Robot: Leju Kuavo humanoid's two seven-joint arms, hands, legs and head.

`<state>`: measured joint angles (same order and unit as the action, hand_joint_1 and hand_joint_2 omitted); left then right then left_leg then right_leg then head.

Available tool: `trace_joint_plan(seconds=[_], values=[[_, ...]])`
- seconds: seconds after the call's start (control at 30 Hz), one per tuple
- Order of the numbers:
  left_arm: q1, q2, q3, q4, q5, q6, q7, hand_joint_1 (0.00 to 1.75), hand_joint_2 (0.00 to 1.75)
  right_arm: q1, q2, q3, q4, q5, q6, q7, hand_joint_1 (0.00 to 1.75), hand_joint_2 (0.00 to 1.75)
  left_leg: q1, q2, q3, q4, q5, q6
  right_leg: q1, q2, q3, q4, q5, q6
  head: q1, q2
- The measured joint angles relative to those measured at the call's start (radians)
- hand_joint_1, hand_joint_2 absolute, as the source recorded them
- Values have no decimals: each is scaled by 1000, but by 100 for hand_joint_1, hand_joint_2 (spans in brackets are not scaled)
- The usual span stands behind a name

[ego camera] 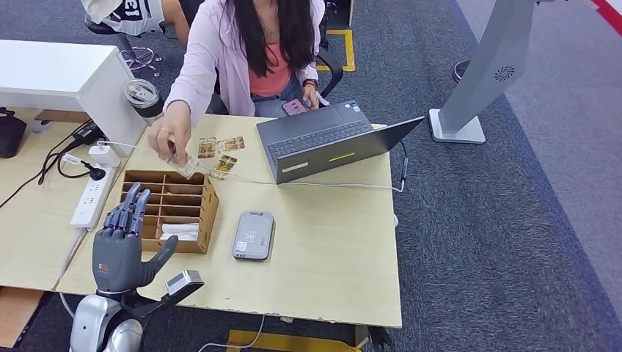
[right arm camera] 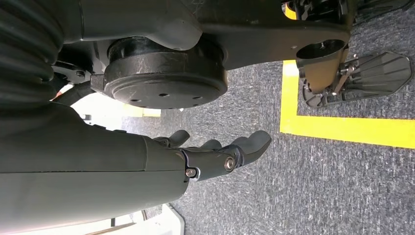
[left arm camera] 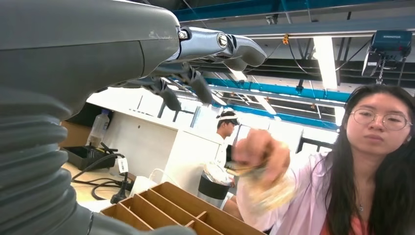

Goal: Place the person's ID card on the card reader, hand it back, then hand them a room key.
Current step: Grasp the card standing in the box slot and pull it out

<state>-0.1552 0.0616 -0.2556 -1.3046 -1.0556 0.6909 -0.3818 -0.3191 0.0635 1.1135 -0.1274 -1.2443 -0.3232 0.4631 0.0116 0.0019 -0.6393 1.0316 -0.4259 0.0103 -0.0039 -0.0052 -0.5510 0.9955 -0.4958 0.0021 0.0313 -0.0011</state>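
Observation:
A person in a pink shirt sits across the table and holds out a card [ego camera: 185, 166] over the far edge of the brown divided box [ego camera: 207, 213]; in the left wrist view the same card [left arm camera: 249, 170] is a blur in the person's hand. My left hand [ego camera: 123, 242] is raised over the box's near left corner, fingers spread and empty, a short way from the card. The grey card reader [ego camera: 254, 235] lies flat right of the box. White cards [ego camera: 180, 231] sit in a near box slot. My right hand [right arm camera: 215, 152] hangs low over carpet, fingers loosely apart, holding nothing.
An open grey laptop [ego camera: 323, 143] stands at the far right of the table. Four patterned cards [ego camera: 220, 150] lie near it. A white power strip [ego camera: 92, 192] with cables lies on the left, and a lidded cup [ego camera: 143, 97] stands behind it. A grey stand [ego camera: 477, 88] rises on the carpet at right.

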Motion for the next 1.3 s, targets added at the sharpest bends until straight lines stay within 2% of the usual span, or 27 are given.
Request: trace_joint_plan(seconds=[0.47,0.83,1.07,1.3], values=[[1,-4,2,-6,15,0,-36,0,175,0,2,0,0,-10,0,-1,0,175,0,0,0,0,0,0,0,0,0,0,0,0,0,0],[1,-3,3,-7,10,-1,-25,0,175,0,2,0,0,-12,0,-4,0,175,0,0,0,0,0,0,0,0,0,0,0,0,0,0],[-20,12,-12,35,-35,-68,86,0,175,0,2,1,0,-22,5,-6,0,175,0,0,0,0,0,0,0,0,0,0,0,0,0,0],[-54,30,-47,110,-59,-129,150,0,175,0,2,1,0,-31,14,-6,0,175,0,0,0,0,0,0,0,0,0,0,0,0,0,0]])
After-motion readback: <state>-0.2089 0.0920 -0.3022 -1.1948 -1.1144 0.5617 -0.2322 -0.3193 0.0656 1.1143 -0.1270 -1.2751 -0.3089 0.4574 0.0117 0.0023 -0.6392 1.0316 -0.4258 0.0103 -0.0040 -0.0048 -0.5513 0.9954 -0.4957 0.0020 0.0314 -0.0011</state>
